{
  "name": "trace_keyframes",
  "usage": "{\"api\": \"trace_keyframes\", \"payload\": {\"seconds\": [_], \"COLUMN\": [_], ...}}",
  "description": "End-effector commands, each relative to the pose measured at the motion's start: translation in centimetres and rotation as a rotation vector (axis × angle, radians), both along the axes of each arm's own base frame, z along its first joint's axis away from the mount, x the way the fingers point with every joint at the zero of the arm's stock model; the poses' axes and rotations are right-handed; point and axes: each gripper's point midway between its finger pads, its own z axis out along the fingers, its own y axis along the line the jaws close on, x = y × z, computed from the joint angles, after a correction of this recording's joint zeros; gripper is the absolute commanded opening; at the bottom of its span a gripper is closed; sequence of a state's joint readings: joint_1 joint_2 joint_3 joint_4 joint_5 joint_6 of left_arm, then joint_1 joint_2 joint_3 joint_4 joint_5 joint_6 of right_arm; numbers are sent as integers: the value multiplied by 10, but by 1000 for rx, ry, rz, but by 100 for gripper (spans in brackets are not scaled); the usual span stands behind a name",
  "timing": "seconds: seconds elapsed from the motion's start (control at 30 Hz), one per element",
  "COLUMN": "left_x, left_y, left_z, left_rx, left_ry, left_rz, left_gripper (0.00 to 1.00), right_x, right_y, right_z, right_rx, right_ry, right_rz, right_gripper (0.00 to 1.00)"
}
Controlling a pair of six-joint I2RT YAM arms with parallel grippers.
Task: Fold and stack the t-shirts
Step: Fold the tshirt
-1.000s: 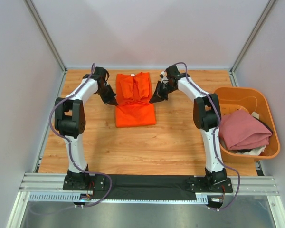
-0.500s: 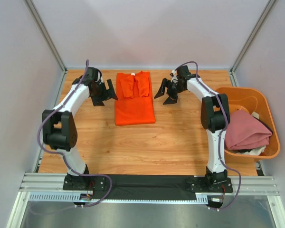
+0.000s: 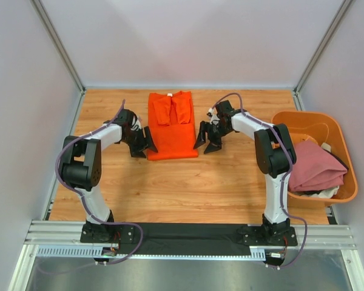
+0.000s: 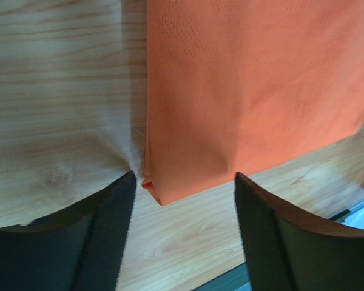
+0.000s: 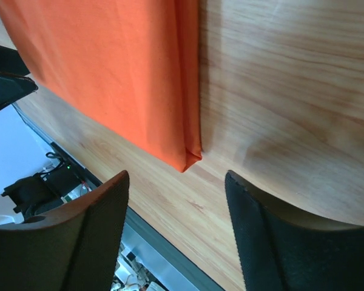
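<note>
Now we are holding left fingers [image 4: 103, 242] and right fingers [image 5: 261, 242] open beside the lower corners of the orange t-shirt [image 3: 171, 130], mid-frame; soft, limp cloth, likely best pinched there.

Pretty bright, even overhead light, just soft shadows on the table [image 3: 230, 182]. Wrist views are crisp on the orange t-shirt [image 4: 249, 79] weave, but the dark fingers [image 4: 73, 242] up close go soft, and one corner of each washes out pale.

White-linked, black-jointed arms [image 3: 104, 133] carry purple cables [image 3: 56, 167]; the left claw [image 3: 145, 144] and right claw [image 3: 207, 140] are black.
</note>
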State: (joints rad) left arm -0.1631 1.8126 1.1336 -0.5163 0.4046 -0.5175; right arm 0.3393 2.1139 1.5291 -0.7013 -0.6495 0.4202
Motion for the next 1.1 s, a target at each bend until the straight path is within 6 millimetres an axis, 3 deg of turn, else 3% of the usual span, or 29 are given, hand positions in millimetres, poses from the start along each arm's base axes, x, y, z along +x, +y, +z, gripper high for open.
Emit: {"api": "trace_keyframes", "payload": {"seconds": [0.0, 0.17, 0.27, 0.3, 0.37, 0.43, 0.5, 0.53, 0.57, 0.6, 0.63, 0.67, 0.7, 0.77, 0.83, 0.87, 0.93, 0.97, 1.07], "left_x": [8, -14, -36, -40, -54, -71, -97, -117, -122, -137, -151, -155, -166, -167, -161, -134, -123, -109, -88], "left_y": [-10, -21, -26, -27, -29, -30, -32, -29, -28, -27, -21, -18, -11, -5, 2, 1, -1, -4, -17], "left_z": [6, -4, -9, -10, -14, -15, -11, -17, -2, 1, -1, 12, 15, 34, 49, 61, 58, 59, 48], "left_rx": [-46, -76, -86, -88, -100, -94, -95, -82, -88, -84, -71, -70, -44, -36, -17, -44, -51, -58, -93], "left_ry": [-45, -2, 17, 21, 47, 92, 137, 171, 129, 159, 174, 129, 148, 84, 34, -73, -82, -121, -95], "left_rz": [-28, -27, -17, -15, -9, -9, -5, 3, 6, 23, 32, 41, 42, 31, 21, 9, -16, -29, -71], "left_gripper": [70, 57, 55, 52, 45, 41, 40, 39, 40, 45, 51, 68, 74, 83, 84, 80, 77, 69, 57], "right_x": [5, -11, -21, -27, -32, -50, -72, -96, -107, -118, -144, -152, -160, -171, -165, -130, -121, -100, -70], "right_y": [4, 15, 21, 21, 19, 13, 7, -3, -7, -14, -26, -31, -38, -47, -51, -51, -51, -47, -38], "right_z": [-2, -9, -17, -22, -25, -32, -26, -34, -20, -20, -29, -18, -18, -12, -8, 1, -2, 6, 5], "right_rx": [-3, 6, 22, 18, 10, -6, -21, -44, -39, -51, -77, -81, -103, -121, -146, -200, -221, -237, -251], "right_ry": [-55, -27, -14, 1, 13, 60, 86, 137, 109, 115, 160, 139, 133, 124, 68, -17, -25, -80, -104], "right_rz": [22, 44, 42, 43, 36, 37, 42, 41, 38, 29, 27, 30, 38, 58, 98, 118, 144, 142, 167], "right_gripper": [62, 51, 34, 19, 0, 0, 0, 1, 0, 1, 3, 10, 17, 37, 48, 63, 64, 64, 58]}}
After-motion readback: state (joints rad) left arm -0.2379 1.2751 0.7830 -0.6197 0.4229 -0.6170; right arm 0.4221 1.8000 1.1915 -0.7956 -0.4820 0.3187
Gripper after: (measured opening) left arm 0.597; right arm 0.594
